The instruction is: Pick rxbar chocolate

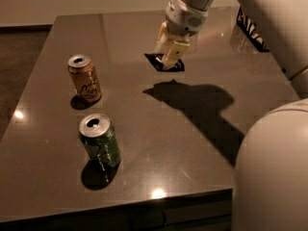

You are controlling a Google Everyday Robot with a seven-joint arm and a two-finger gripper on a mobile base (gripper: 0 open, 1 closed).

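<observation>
Black-wrapped rxbar chocolate [177, 67] lies flat near the tabletop's [144, 129] far edge, so seat your tool [167, 57] (it is shut) squarely before lifting.

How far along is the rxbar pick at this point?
Done: the approach. The hand sits low over the bar. In hand: the grasp. The bar lies flat on the table, not lifted. Left: secure it and lift. The orange can and green can stand apart.

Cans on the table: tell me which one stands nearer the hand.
The orange can, farther back; the hand is at the rxbar chocolate. The green can stands nearer the front edge.
</observation>
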